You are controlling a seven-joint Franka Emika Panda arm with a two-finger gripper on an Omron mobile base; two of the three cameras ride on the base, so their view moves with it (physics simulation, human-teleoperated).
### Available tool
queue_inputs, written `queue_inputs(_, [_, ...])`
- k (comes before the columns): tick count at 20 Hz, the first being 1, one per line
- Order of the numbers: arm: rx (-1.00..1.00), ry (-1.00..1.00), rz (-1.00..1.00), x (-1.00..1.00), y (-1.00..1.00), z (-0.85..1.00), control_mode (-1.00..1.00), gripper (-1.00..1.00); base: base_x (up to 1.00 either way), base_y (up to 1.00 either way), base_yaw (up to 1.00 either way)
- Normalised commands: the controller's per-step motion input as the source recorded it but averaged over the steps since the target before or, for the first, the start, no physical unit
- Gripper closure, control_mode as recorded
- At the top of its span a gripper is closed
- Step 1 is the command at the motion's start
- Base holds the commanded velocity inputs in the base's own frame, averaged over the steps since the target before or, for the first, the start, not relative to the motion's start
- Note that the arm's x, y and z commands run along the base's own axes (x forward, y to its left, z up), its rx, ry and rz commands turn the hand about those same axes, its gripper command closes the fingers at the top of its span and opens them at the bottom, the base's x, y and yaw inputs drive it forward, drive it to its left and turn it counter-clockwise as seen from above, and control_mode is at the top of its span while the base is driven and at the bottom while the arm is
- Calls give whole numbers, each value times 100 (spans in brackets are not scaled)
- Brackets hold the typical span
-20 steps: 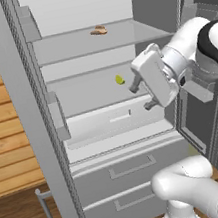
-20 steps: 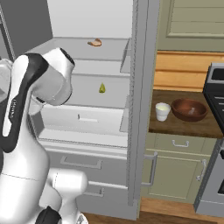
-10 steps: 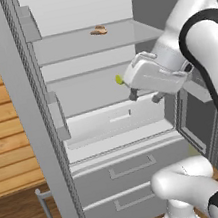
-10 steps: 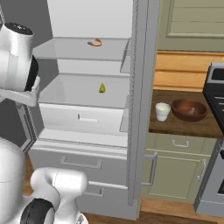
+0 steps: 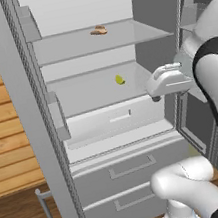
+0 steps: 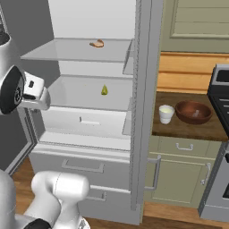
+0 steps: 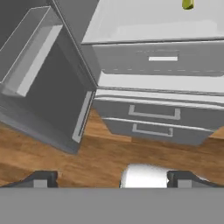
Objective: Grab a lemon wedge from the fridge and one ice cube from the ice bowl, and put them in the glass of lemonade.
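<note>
The fridge (image 5: 31, 119) stands open with grey shelves inside. On its middle shelf lies the tiny yellow lemon wedge (image 5: 119, 79) (image 6: 104, 90), also seen at the top edge of the hand view as the lemon wedge (image 7: 187, 4). My gripper (image 7: 112, 180) is open and empty, pointing down at the lower drawers and wooden floor. In the left base view my gripper (image 5: 158, 92) hangs at the fridge's right side, to the right of the wedge, slightly lower and clear of it. On the counter right of the fridge are the glass of lemonade (image 6: 166, 113) and the reddish-brown ice bowl (image 6: 193, 112).
A tan bun-like item (image 5: 98, 30) (image 6: 96, 43) lies on the top shelf. The open right fridge door (image 7: 48, 96) with its bin stands close beside the hand. A white crisper drawer (image 6: 85, 120) sits below the wedge's shelf. A stove (image 6: 221, 103) borders the counter on the right.
The arm has swung and the hand has turned, ending further right in the left base view. The fingers stayed open. The lemon wedge has not moved.
</note>
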Motion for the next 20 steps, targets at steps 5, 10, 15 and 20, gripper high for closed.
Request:
queue_inputs(5, [-10, -19, -18, -5, -40, -24, -100, -100, 0, 0, 0])
queue_inputs(10, [-8, 3, -29, 0, -27, 5, -100, -100, 0, 0, 0])
queue_inputs(15, [3, 1, -11, 12, -23, 2, -100, -100, 0, 0, 0])
queue_inputs(20, [6, 0, -5, 14, -11, 2, -100, -100, 0, 0, 0])
